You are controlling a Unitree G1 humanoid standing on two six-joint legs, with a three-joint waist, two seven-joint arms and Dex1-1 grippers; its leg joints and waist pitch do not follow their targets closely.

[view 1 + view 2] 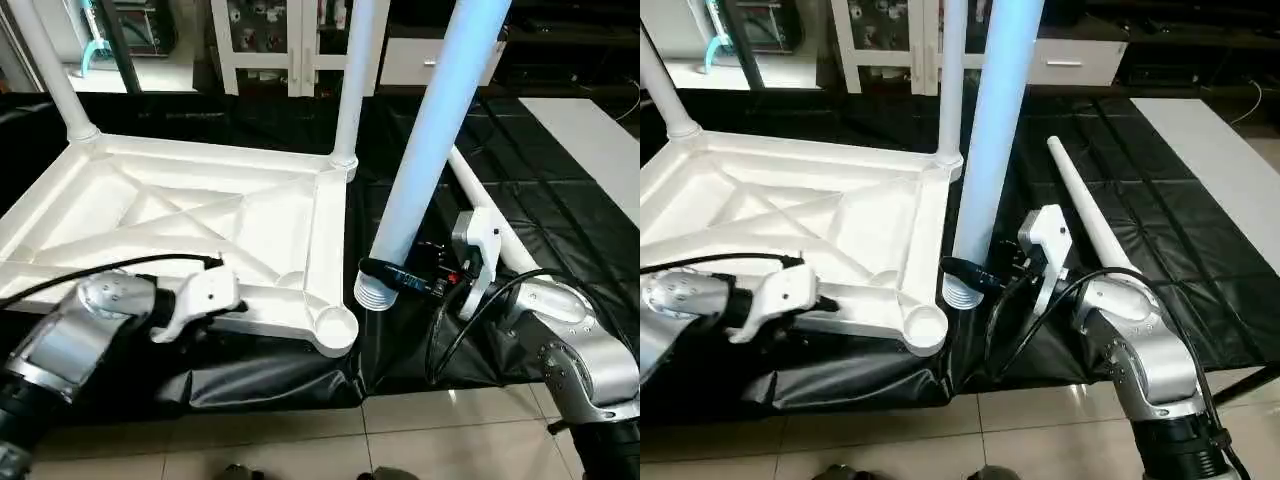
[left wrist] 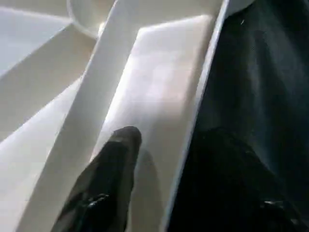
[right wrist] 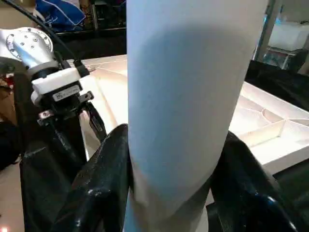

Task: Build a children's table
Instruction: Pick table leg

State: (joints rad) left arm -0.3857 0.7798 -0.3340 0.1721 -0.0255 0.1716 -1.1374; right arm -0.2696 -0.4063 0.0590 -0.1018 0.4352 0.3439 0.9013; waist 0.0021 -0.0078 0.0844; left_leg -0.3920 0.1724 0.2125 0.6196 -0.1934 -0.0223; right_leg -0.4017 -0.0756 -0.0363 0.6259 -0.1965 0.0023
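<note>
The white table top (image 1: 180,200) lies upside down on a black sheet, ribs facing up. Two legs stand in its far sockets, one on the left (image 1: 50,70) and one on the right (image 1: 355,80). My right gripper (image 1: 390,278) is shut on a third leg (image 1: 440,130) and holds it nearly upright. That leg's ribbed end hangs just right of the near right corner socket (image 1: 335,325). A fourth leg (image 1: 1090,210) lies on the sheet behind my right arm. My left gripper (image 2: 174,135) is open astride the top's near rim, one finger inside and one outside.
The black sheet (image 1: 560,230) covers the work area and ends at the tiled floor (image 1: 300,440) in front. A white glass-door cabinet (image 1: 290,40) stands at the back. A white panel (image 1: 590,130) lies at the far right. Black cables loop over both forearms.
</note>
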